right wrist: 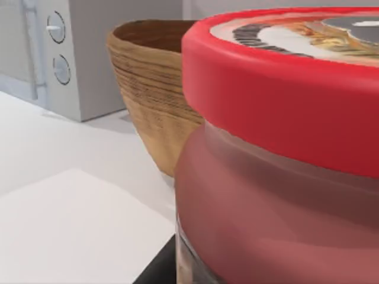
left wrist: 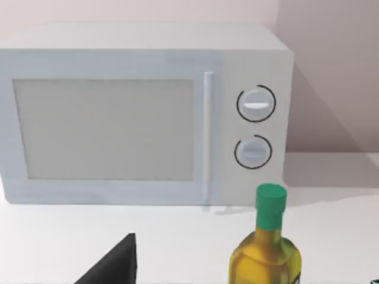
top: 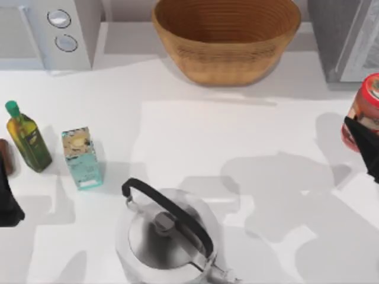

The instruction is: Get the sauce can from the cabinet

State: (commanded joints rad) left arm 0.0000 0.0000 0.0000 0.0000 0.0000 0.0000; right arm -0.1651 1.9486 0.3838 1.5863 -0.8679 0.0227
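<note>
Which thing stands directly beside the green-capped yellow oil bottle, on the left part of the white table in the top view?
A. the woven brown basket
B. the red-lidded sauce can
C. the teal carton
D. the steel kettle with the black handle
C: in the top view the teal carton stands upright just right of the green-capped yellow oil bottle, while the red-lidded sauce can is at the table's far right edge.

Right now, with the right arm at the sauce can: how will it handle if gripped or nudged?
The sauce can looks rigid, so it probably won't deform under the right hand. Its smooth, glossy sides could be slippery. The wider red lid may act as a stop against slipping. It stands upright at the table's right edge; tipped, the round body would likely roll.
</note>
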